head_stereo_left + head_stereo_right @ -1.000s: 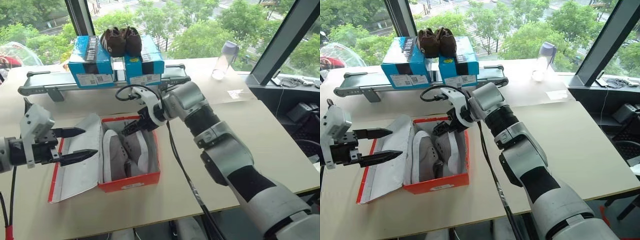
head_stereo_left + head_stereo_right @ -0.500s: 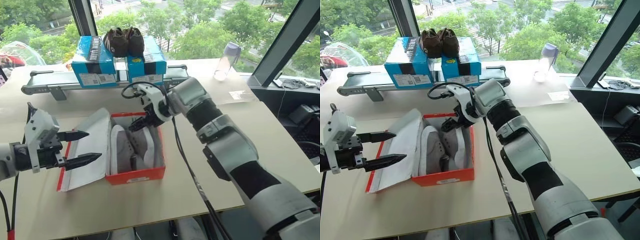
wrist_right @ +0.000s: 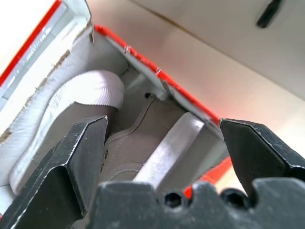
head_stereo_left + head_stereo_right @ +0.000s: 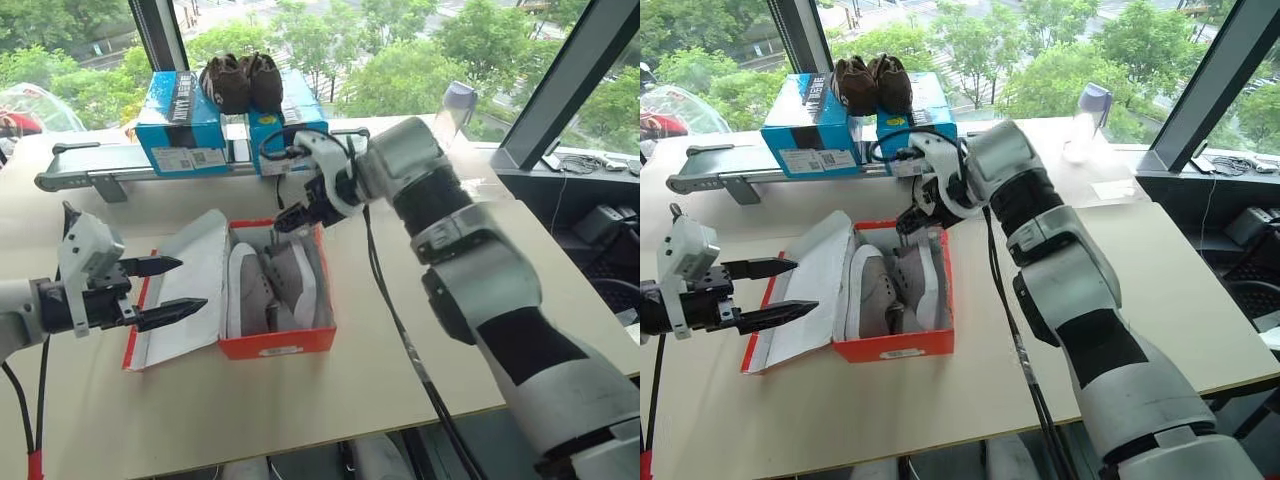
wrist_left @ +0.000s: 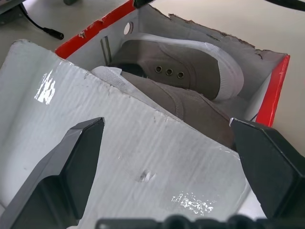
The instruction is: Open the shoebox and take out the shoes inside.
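Our right gripper point(image 4: 908, 222) hangs wide open and empty, with the shoes point(image 4: 890, 290) just below it in the opened shoebox point(image 4: 890, 347). Grabbing the box wall too could drag everything along.

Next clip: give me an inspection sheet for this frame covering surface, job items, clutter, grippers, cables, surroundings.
Surface: pale table.
Job's things: red shoebox open, lid folded flat toward the left gripper; grey shoes inside.
Clutter: blue boxes with brown shoes on top; bottle.
Grippers: left gripper open over the lid; right gripper open above the box's far end, empty.
Cables: black cable along the right arm.
Surroundings: windows, trees outside.
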Tool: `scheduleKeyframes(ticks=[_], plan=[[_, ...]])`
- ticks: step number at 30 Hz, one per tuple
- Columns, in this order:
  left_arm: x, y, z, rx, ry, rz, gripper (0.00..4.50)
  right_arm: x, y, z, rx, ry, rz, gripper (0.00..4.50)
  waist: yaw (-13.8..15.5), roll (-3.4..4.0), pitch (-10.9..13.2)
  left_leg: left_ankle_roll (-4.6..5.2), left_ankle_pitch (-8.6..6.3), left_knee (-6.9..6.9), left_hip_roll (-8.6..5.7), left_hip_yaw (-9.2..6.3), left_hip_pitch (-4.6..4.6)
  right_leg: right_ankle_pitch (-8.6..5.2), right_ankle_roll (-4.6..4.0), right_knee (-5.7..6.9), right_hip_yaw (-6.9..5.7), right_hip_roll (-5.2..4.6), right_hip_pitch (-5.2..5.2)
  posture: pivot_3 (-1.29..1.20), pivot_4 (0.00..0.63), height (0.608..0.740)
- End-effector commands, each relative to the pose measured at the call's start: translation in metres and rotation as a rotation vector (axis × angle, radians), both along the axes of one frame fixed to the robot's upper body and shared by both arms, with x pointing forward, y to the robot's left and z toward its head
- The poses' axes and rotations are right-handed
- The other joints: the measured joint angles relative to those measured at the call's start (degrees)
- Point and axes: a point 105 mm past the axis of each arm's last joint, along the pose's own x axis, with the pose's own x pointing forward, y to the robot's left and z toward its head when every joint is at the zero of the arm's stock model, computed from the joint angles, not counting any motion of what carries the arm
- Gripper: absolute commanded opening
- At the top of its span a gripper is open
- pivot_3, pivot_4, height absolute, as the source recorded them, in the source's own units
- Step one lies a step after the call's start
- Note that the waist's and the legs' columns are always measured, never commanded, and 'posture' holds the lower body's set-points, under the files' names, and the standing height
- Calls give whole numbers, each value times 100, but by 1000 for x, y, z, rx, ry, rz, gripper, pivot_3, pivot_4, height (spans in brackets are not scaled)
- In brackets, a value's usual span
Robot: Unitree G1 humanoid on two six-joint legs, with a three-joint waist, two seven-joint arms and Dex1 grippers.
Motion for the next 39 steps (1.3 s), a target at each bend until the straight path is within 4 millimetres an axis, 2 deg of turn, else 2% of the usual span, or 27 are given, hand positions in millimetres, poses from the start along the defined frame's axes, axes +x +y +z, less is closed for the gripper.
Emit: scheduleKeyframes(ticks=[1,10,12,16,20,30,33,35,37,38,39], plan=[[0,-2,8,24,-47,-20,4500,-4,-1,0,-5,0,10,4455,-4,0,0,0,0,-2,0,0,1,0,0,0,0,0,0,0,150,740],[3,0,9,29,-50,-13,4500,-11,2,-4,9,33,17,4455,8,2,1,1,-1,-3,0,-1,-4,0,1,-3,0,1,-2,0,150,740],[3,0,10,31,-55,-12,4500,-10,0,-12,-3,42,12,4455,9,1,1,1,-1,-3,0,-1,-4,0,1,-3,0,0,-2,0,150,740],[4,0,12,31,-62,-12,4500,-6,-11,-46,-50,93,-22,4455,12,0,0,1,-1,-3,0,-1,-3,0,1,-4,0,1,0,0,150,740],[3,1,11,35,-62,-9,4500,-1,-16,-71,-93,100,-46,4455,21,-1,-1,1,-1,-3,0,-1,2,0,1,-3,0,1,4,0,150,740],[-1,1,14,44,-64,-2,4500,4,-8,-80,-78,98,-55,4455,27,-12,-9,1,0,2,0,-1,25,0,4,4,0,0,22,0,150,740],[-2,1,15,46,-64,0,4500,6,-5,-81,-54,102,-68,3785,17,-18,-14,1,0,2,0,-1,29,-1,5,6,0,1,25,0,150,740],[-2,1,15,49,-64,3,4500,7,-4,-80,-39,103,-78,3012,14,-19,-14,1,0,2,0,-1,29,-1,4,5,0,0,25,0,150,740],[-3,1,15,51,-64,7,4500,8,-3,-78,-23,103,-85,2433,10,-18,-14,1,0,2,0,-1,29,-1,4,4,0,0,24,0,150,740],[-3,1,15,53,-64,7,4500,8,-2,-77,-17,104,-86,1972,10,-18,-14,1,0,2,0,-1,28,-1,4,4,0,0,23,0,150,740],[-2,1,15,55,-65,7,4500,8,-2,-76,-11,106,-86,1722,8,-18,-13,1,0,2,0,-1,27,0,3,4,0,0,23,0,150,740]])
